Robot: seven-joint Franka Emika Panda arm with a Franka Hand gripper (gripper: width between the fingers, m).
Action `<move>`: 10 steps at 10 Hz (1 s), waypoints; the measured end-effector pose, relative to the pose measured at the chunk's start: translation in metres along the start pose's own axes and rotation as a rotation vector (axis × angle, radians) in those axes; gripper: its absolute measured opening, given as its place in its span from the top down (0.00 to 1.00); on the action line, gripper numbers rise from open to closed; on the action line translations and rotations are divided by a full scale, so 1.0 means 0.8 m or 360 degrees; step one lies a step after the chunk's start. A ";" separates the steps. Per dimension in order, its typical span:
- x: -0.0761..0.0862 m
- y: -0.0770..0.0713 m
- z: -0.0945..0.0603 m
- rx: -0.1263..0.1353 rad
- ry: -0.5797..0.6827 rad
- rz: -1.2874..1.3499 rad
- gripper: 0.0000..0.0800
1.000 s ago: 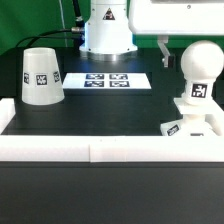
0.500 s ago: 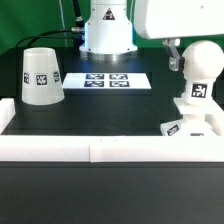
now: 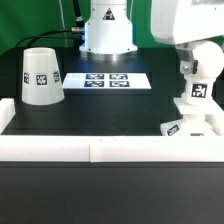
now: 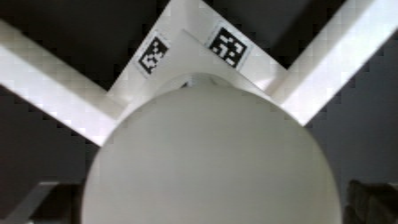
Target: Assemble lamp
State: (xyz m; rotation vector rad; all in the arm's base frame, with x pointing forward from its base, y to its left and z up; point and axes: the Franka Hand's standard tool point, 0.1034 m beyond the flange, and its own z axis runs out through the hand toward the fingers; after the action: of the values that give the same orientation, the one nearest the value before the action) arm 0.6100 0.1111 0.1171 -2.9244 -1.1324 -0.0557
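Note:
The white rounded bulb (image 3: 208,76) stands upright on the flat square base (image 3: 194,124) at the exterior view's right. My gripper (image 3: 203,62) is around the bulb's head; one finger (image 3: 186,64) shows beside it, the other is hidden. In the wrist view the bulb (image 4: 210,150) fills the space between the jaws of my gripper (image 4: 210,205), which stand wide apart at its sides, and the tagged base (image 4: 192,45) shows beyond it. The cone shade (image 3: 39,76) stands at the exterior view's left, far from the gripper.
The marker board (image 3: 108,80) lies in the middle at the back, before the robot's pedestal (image 3: 106,35). A long white border rail (image 3: 100,150) runs along the front and another (image 3: 8,112) up the left side. The rails also show in the wrist view (image 4: 45,70).
My gripper has moved to the exterior view's right, from beside the bulb to over and around its head. The bulb, base and shade have not moved.

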 end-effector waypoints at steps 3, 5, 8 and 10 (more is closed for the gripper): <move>-0.003 0.005 0.000 -0.0015 -0.0010 -0.0332 0.13; -0.007 0.011 0.000 -0.0016 -0.0010 -0.0420 0.16; -0.007 0.011 0.000 -0.0015 -0.0010 -0.0351 0.28; -0.007 0.011 0.000 -0.0013 -0.0008 -0.0301 0.28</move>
State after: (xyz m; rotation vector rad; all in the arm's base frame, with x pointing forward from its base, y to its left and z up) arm 0.6119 0.1013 0.1171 -2.8160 -1.4085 -0.0538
